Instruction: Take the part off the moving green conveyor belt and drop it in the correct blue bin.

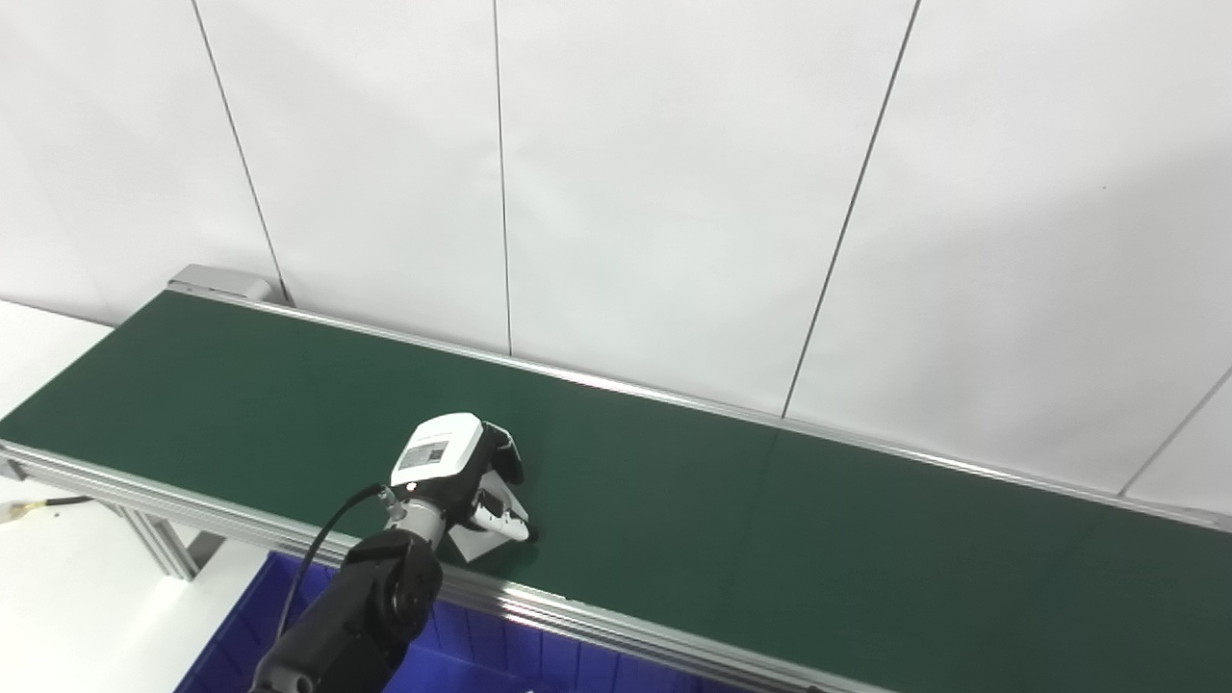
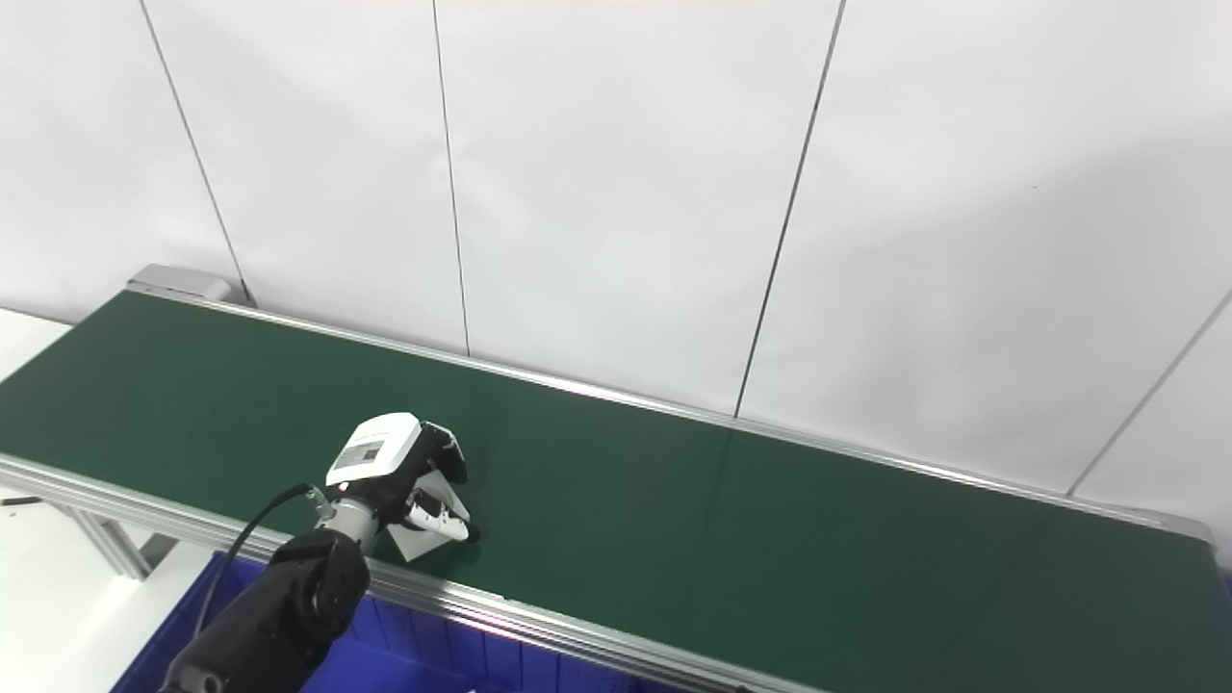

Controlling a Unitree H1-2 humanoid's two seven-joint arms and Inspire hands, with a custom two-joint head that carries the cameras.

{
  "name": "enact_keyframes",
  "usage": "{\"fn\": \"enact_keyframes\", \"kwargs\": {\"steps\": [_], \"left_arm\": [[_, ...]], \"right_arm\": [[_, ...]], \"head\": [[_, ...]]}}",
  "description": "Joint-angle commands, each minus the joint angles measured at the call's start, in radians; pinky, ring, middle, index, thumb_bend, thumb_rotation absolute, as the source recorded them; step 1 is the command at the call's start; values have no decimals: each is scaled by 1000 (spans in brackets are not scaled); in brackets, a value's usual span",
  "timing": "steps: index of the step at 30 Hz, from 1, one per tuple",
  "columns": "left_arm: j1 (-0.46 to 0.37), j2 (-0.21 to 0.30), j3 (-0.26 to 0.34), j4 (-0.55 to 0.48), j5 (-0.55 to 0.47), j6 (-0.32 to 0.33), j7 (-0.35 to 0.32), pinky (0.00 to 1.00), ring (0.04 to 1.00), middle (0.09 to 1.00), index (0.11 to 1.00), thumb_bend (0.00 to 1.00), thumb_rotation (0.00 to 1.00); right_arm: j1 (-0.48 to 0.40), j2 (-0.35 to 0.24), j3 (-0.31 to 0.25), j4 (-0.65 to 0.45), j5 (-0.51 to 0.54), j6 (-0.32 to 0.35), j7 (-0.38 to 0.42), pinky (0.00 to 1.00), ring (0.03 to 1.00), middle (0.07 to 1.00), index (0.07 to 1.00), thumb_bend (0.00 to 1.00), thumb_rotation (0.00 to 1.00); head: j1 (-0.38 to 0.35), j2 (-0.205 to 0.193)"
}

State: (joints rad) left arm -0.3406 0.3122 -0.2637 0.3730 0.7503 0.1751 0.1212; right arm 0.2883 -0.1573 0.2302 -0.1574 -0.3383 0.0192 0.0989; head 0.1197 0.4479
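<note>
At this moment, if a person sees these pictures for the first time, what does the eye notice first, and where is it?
First comes the long green conveyor belt, running slantwise across the picture below a white panelled wall. Next is the left hand, low on the left near the belt's front edge, its fingers curled over a small white part lying on the belt. Below the belt's front rail, a blue bin shows at the bottom edge.
</note>
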Motion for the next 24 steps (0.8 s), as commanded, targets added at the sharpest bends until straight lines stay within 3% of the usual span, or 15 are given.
{"fn": "enact_keyframes", "kwargs": {"steps": [1, 8, 12, 18, 21, 24], "left_arm": [[-23, 9, 19, -21, -19, -43, 51, 261, 440, 517, 471, 498, 0], [24, -5, 58, -126, -60, -100, 106, 271, 436, 507, 474, 496, 0], [84, -40, 96, -253, -119, -103, 97, 241, 437, 510, 470, 495, 0], [180, -87, 118, -387, -178, -145, 87, 245, 437, 509, 470, 494, 0], [215, -95, 123, -405, -202, -188, 86, 261, 439, 509, 469, 494, 0], [244, -95, 126, -398, -230, -230, 79, 270, 438, 508, 470, 494, 0]], "right_arm": [[-7, 4, -3, -27, 4, -46, -16, 853, 879, 855, 924, 905, 0], [-4, 10, -3, -35, 4, -37, -16, 855, 882, 860, 929, 900, 0], [-3, 6, -3, -49, -2, -25, -9, 844, 877, 858, 927, 902, 0], [4, 9, -6, -81, 1, -3, -1, 831, 866, 860, 924, 907, 3], [9, 17, -6, -97, -2, 9, -2, 825, 864, 863, 925, 910, 4], [13, 29, -6, -107, -11, 19, -9, 833, 872, 870, 926, 913, 21]], "head": [[0, 2], [-21, 15], [-56, 33], [-149, 80], [-227, 104], [-257, 114]]}}
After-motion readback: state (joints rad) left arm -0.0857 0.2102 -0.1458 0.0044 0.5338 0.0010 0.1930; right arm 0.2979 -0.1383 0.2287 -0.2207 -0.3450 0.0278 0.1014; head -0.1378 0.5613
